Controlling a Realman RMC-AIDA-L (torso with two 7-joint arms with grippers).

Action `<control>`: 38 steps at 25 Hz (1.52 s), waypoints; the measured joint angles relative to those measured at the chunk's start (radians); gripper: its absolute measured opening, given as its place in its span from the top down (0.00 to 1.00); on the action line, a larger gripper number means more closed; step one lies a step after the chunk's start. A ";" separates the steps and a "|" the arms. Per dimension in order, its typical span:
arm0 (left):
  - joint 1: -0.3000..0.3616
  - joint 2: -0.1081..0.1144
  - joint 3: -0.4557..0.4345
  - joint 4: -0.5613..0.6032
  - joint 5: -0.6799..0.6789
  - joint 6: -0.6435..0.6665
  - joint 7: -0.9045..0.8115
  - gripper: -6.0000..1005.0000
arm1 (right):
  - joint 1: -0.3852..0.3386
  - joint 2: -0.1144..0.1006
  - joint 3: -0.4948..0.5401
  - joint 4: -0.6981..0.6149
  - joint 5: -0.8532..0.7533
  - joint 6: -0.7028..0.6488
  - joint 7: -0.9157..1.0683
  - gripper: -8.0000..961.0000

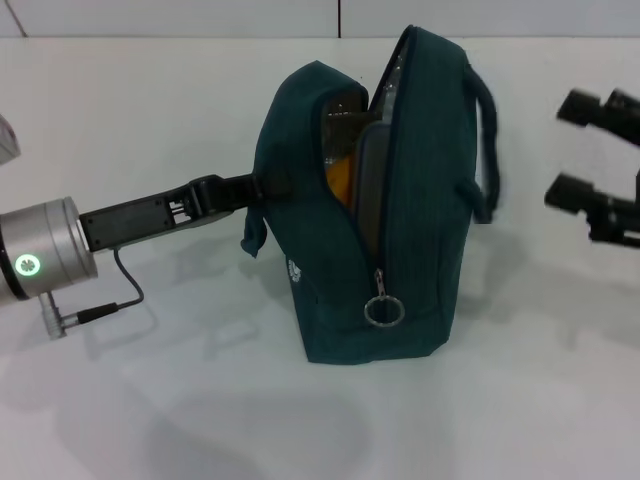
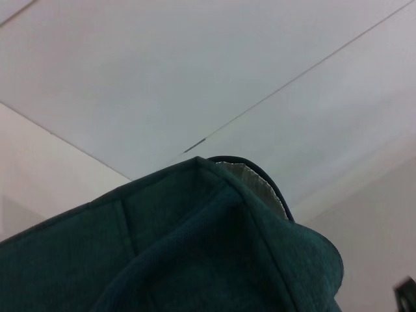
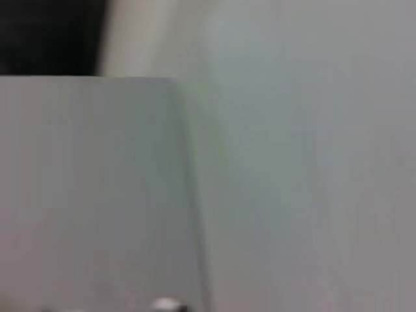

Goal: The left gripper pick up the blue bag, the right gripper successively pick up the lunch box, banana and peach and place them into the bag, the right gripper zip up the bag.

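Observation:
The blue bag (image 1: 400,230) stands upright mid-table, its zipper open down to the metal ring pull (image 1: 383,311). My left gripper (image 1: 262,187) reaches in from the left and is shut on the bag's left side. Through the opening I see a bit of yellow-orange banana (image 1: 340,178) and the grey-blue edge of the lunch box (image 1: 366,190). The peach is hidden. My right gripper (image 1: 585,150) hovers at the right edge, open, apart from the bag, with nothing between its fingers. The left wrist view shows the bag's teal fabric (image 2: 195,247) and silver lining (image 2: 250,177).
The white table (image 1: 150,400) spreads around the bag. A loop handle (image 1: 486,150) sticks out on the bag's right side, toward the right gripper. A black cable (image 1: 110,305) hangs from the left wrist. The right wrist view shows mostly pale surfaces.

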State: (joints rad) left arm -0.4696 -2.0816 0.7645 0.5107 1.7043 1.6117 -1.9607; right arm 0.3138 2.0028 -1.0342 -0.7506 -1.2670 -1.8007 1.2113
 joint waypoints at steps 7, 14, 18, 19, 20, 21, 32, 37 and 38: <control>0.000 0.000 -0.001 -0.007 0.000 -0.011 0.000 0.92 | -0.026 -0.005 0.014 0.002 -0.027 -0.065 0.007 0.11; 0.000 0.000 -0.001 -0.008 -0.005 -0.020 0.000 0.91 | 0.083 0.001 -0.004 0.117 -0.264 -0.069 0.035 0.11; -0.001 0.000 -0.001 -0.008 -0.007 -0.021 0.000 0.91 | 0.190 0.005 -0.004 0.247 -0.421 0.001 0.058 0.11; -0.001 0.000 -0.001 -0.008 -0.007 -0.021 0.000 0.91 | 0.210 0.007 -0.005 0.273 -0.449 0.029 0.062 0.11; -0.001 0.000 -0.001 -0.008 -0.007 -0.021 0.000 0.91 | 0.222 0.008 -0.007 0.288 -0.464 0.048 0.064 0.11; -0.001 0.000 -0.001 -0.008 -0.007 -0.021 0.000 0.91 | 0.233 0.010 -0.013 0.300 -0.476 0.069 0.064 0.11; -0.001 -0.001 -0.001 -0.008 -0.009 -0.021 0.000 0.91 | 0.300 0.023 -0.092 0.339 -0.468 0.140 0.074 0.11; -0.003 -0.001 -0.001 -0.008 -0.009 -0.021 0.000 0.91 | 0.325 0.025 -0.094 0.361 -0.461 0.181 0.072 0.11; -0.004 -0.001 -0.001 -0.008 -0.009 -0.021 0.001 0.91 | 0.326 0.025 -0.099 0.362 -0.447 0.192 0.070 0.11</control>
State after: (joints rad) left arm -0.4741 -2.0831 0.7639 0.5032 1.6948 1.5907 -1.9601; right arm 0.6395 2.0280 -1.1333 -0.3884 -1.7145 -1.6083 1.2811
